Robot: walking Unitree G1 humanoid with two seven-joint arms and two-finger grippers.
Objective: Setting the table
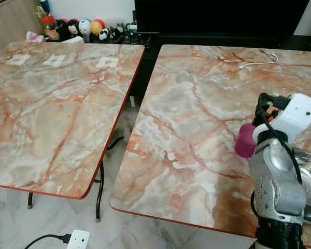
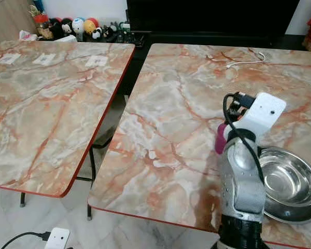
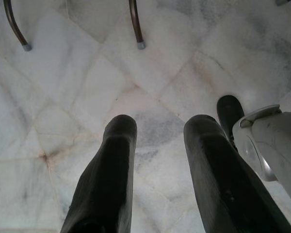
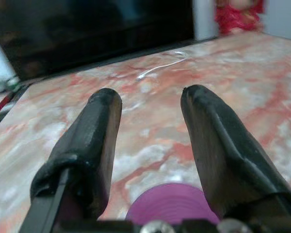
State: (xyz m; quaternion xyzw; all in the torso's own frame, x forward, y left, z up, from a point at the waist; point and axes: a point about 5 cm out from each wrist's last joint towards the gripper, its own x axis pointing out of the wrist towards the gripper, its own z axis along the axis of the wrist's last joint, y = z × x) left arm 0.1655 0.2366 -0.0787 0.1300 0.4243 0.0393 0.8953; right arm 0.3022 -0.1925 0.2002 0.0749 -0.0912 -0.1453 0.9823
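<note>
The purple round-topped cup (image 4: 170, 203) sits on the orange-veined marble table (image 1: 197, 129), right beneath my right gripper (image 4: 150, 104). The right wrist view gives me only its lid-like top, between and below the two black fingers (image 4: 89, 141); they stand apart with a clear gap and close on nothing. I cannot tell whether they touch the cup. From the head camera I see the cup's magenta side poking out past the left of the silver right forearm (image 2: 242, 181), which hides the fingers themselves.

The right eye view shows me the shiny steel bowl (image 2: 287, 181) almost whole, just to the right of that arm on the same table; the left eye view cuts it at the frame edge. Ahead of the gripper, toward the table's far edge, lies a thin white cable (image 4: 162, 65).

My left gripper (image 3: 160, 128) hangs low over the pale marble floor (image 3: 77, 97), fingers spread, holding nothing, with black table legs (image 3: 136, 24) beyond it. The second marble table (image 1: 52, 104), well off to the left, carries three small white labels (image 1: 54, 60); their print is too small for me to read.
</note>
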